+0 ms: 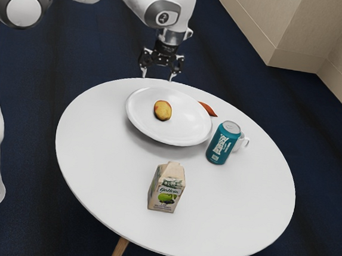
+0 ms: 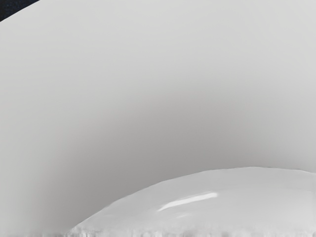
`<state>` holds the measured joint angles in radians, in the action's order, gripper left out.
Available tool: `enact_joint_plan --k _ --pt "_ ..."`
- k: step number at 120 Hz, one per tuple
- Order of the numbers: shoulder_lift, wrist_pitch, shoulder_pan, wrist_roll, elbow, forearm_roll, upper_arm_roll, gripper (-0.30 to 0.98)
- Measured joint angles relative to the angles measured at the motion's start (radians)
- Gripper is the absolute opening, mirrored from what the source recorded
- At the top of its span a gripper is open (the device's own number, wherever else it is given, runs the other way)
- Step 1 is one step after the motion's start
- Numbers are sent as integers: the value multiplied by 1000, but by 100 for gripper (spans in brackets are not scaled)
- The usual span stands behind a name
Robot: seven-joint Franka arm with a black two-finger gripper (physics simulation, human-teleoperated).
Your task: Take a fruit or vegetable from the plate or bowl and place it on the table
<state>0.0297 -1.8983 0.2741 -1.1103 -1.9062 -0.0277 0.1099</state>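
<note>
My gripper (image 1: 157, 76) hangs beyond the table's far edge in the exterior view, its two fingers apart with nothing between them. A yellow and red fruit or vegetable (image 1: 163, 110) lies on the white plate (image 1: 186, 126), apart from the gripper. Just past the plate's rim, a reddish-orange pointed thing (image 1: 208, 109) shows, partly hidden by the plate. The wrist view has the curved edge of the plate (image 2: 222, 202) low down, with the white table (image 2: 148, 59) around it.
On the round white table (image 1: 101, 170) a teal can (image 1: 223, 143) stands close to the plate, with a white mug (image 1: 241, 142) partly behind it. A small carton (image 1: 166, 187) stands nearer the exterior camera.
</note>
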Motion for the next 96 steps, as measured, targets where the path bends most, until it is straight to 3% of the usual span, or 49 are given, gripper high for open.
enact_joint_plan --k 34,66,96 --pt "25 -29 -158 9 -36 1 0 69" --pt "35 -43 -103 15 -61 0 -1 69" --pt "45 -68 -122 19 -94 1 -7 69"
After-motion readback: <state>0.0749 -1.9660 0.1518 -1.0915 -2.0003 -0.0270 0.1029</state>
